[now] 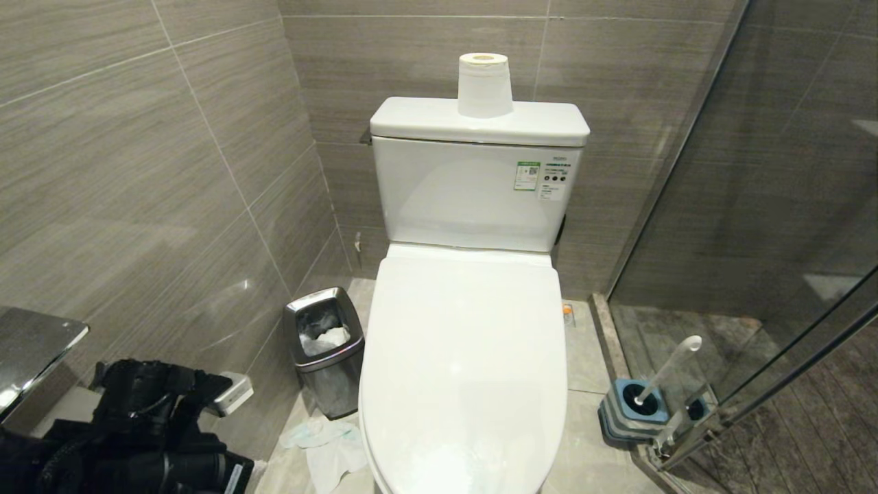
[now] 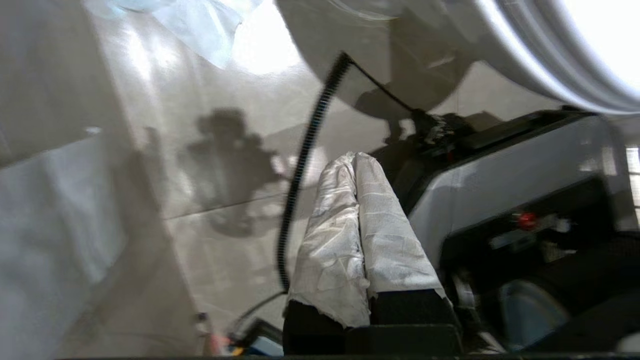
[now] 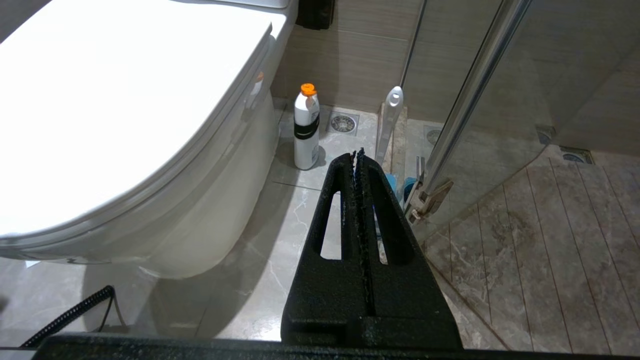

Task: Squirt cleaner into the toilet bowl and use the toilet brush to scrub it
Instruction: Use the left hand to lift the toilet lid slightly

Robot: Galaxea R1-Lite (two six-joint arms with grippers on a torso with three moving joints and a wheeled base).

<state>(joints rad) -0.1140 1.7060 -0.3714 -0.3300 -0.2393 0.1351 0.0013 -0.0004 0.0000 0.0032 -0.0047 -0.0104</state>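
toilet bowl (image 1: pixel 466 357) sits centre against the grey tiled wall, lid down and covering the basin, tank behind it with a white paper roll (image 1: pixel 484 85) upright on the tank top. small steel bin (image 1: pixel 324 350) on the floor just beside the toilet on the robot's left, white trash inside, crumpled tissue (image 1: pixel 326 442) on the floor in front of it. toilet brush (image 1: pixel 665 374) stands tilted in its blue-and-grey holder (image 1: pixel 634 410) on the floor to the robot's right of the toilet, next to the glass shower door (image 1: pixel 789 261). cleaner (image 3: pixel 306 127) stands upright on the floor close beside the toilet base, orange cap on top, near a floor drain (image 3: pixel 343 123); in the head view only the orange tip peeks out past the lid edge. left gripper (image 2: pixel 356 162) low near the floor by the toilet's underside, white-wrapped fingers pressed together, nothing between them. right gripper (image 3: pixel 358 159) hangs above the floor, black fingers clenched tight, empty, brush handle and cleaner beyond the tips. left arm shows dark at the lower left of the head view.
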